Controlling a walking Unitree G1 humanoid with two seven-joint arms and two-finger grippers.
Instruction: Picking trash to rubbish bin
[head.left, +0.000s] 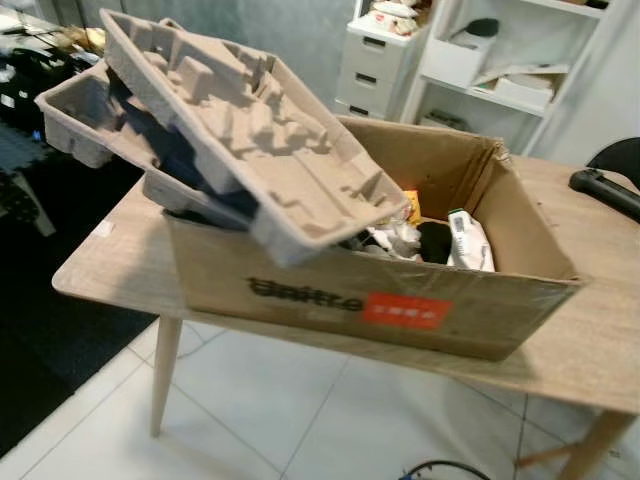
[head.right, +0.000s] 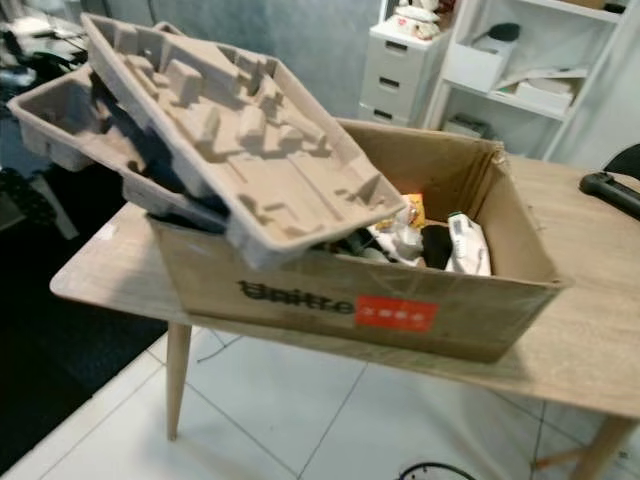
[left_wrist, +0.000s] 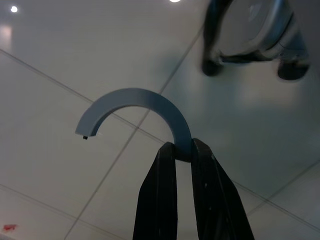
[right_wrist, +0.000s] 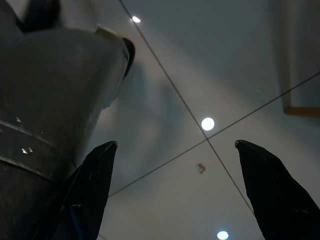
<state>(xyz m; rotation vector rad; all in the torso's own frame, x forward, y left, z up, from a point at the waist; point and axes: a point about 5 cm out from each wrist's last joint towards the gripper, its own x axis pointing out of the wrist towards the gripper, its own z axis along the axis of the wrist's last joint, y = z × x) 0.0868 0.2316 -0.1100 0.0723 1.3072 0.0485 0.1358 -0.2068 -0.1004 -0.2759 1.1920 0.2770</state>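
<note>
Left gripper (left_wrist: 181, 150) pinches a grey curved plastic piece (left_wrist: 135, 107) low over the floor; right gripper (right_wrist: 175, 165) hangs open. To bin it, carry it to the round rubbish bin on the floor by the desk.

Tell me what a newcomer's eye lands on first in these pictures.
First, the open cardboard box of trash on the wooden table, with moulded pulp trays stacked tilted over its left end. Next, the left gripper, hanging over the tiled floor, pinches a grey curved piece.
</note>
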